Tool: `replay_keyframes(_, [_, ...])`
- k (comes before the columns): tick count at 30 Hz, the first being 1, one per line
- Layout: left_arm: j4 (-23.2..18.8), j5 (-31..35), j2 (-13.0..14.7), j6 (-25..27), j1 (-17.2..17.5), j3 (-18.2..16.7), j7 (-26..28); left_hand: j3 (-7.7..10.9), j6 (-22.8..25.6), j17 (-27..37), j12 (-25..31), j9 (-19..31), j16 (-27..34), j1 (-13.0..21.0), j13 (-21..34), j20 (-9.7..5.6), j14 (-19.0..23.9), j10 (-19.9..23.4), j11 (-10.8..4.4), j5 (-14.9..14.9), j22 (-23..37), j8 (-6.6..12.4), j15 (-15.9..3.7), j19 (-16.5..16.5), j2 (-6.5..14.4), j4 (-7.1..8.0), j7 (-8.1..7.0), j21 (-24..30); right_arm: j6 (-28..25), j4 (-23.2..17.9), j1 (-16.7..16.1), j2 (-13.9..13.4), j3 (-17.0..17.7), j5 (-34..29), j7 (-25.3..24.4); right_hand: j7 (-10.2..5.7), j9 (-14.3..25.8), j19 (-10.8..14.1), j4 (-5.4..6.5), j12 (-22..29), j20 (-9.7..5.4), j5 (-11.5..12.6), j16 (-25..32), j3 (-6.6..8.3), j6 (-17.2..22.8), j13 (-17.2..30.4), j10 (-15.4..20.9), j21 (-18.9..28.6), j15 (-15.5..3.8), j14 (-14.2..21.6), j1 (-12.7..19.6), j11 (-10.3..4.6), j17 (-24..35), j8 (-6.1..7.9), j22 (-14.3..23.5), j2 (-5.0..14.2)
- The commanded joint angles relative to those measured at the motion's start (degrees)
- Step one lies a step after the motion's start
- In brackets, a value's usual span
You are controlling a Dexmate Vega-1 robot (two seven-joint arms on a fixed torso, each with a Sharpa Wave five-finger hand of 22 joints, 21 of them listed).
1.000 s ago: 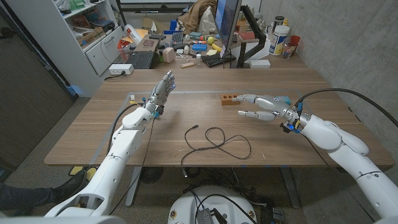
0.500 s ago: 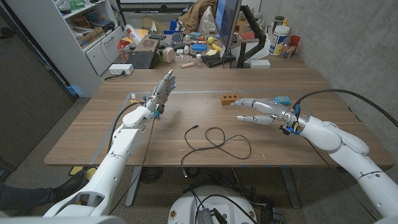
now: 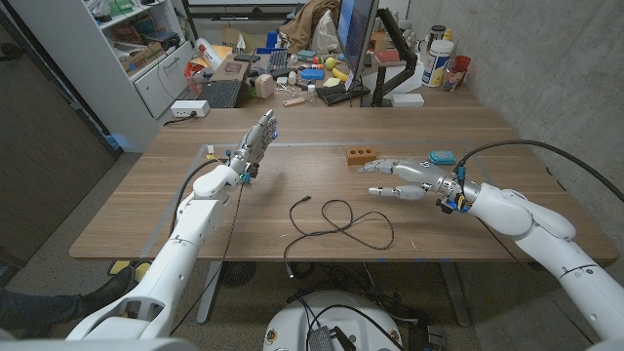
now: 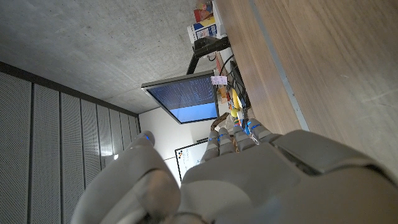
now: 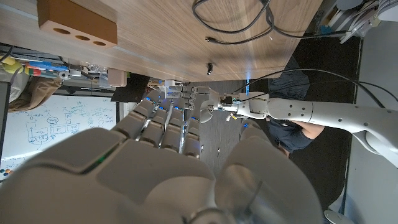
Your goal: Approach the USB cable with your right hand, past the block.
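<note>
A thin black USB cable (image 3: 336, 222) lies in loose loops on the wooden table's near middle, one end trailing over the front edge; it also shows in the right wrist view (image 5: 249, 18). A small brown block with holes (image 3: 361, 155) sits behind it, seen too as the block (image 5: 78, 23). My right hand (image 3: 402, 177) hovers open, fingers spread, just in front of and to the right of the block, a short way behind the cable. My left hand (image 3: 253, 144) stands upright at the left with fingers extended and nothing in it.
A blue-topped small object (image 3: 441, 157) lies just behind my right wrist. A monitor (image 3: 357, 39), keyboard (image 3: 222, 94) and clutter crowd a second table at the back. A thick black cable (image 3: 526, 144) arcs over my right arm.
My right hand has dipped slightly and barely shifted, still beside the block. The left hand has stayed still.
</note>
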Motion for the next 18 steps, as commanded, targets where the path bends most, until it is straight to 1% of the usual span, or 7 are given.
replay_keyframes(1, [0.51, 0.46, 0.00, 0.65, -0.68, 0.38, -0.70, -0.21, 0.12, 0.03, 0.21, 0.15, 0.06, 0.10, 0.00, -0.04, -0.42, -0.21, -0.36, 0.11, 0.33, 0.00, 0.02, 0.28, 0.63, 0.00, 0.18, -0.25, 1.01, 2.03, 2.09, -0.80, -2.19, -1.00, 0.69, 0.05, 0.11, 0.46, -0.25, 0.13, -2.63, 0.23, -0.18, 0.34, 0.55, 0.19, 0.37, -0.12, -2.92, 0.70, 0.70, -0.06, 0.09, 0.28, 0.33, 0.34])
replay_keyframes(5, [0.37, 0.51, -0.05, 0.91, -0.61, 0.37, -0.61, -0.25, 0.14, 0.03, 0.21, 0.15, 0.06, 0.11, 0.00, -0.03, -0.40, -0.22, -0.33, 0.11, 0.33, 0.00, 0.03, 0.31, 0.65, -0.01, 0.15, -0.33, 1.43, 2.76, 2.83, -0.77, -2.79, -1.55, 0.35, 0.14, 0.11, 0.44, -0.41, 0.15, -2.62, 0.30, -0.22, 0.48, 0.68, 0.19, 0.50, -0.14, -2.84, 0.70, 0.97, 0.17, 0.09, 0.30, 0.33, 0.50])
replay_keyframes(10, [0.05, 0.60, -0.15, 1.18, -0.33, 0.26, -0.25, -0.29, 0.15, 0.03, 0.22, 0.15, 0.06, 0.13, 0.00, -0.01, -0.40, -0.21, -0.48, 0.10, 0.33, 0.00, 0.07, 0.34, 0.68, -0.01, 0.14, -0.43, 2.24, 4.02, 3.83, -0.76, -3.72, -2.03, -0.09, 0.23, 0.11, 0.33, -0.59, 0.09, -2.62, 0.36, -0.30, 0.69, 0.73, 0.20, 0.45, -0.20, -2.72, 0.59, 1.33, 0.11, 0.08, 0.29, 0.33, 0.75])
replay_keyframes(18, [-1.06, 0.98, -0.08, 1.13, 0.05, 0.04, 0.59, -0.37, 0.13, 0.03, 0.22, 0.15, 0.05, 0.14, 0.00, -0.01, -0.43, -0.20, -0.33, 0.08, 0.34, -0.01, 0.05, 0.40, 0.73, -0.01, 0.13, -0.61, 4.12, 5.50, 4.68, -1.43, -5.07, -1.61, 0.20, 0.13, 0.11, 0.21, -0.94, 0.09, -2.59, 0.45, -0.33, 1.11, 1.11, 0.21, 0.61, -0.26, -2.65, 0.61, 2.02, 0.04, 0.08, 0.38, 0.35, 1.24])
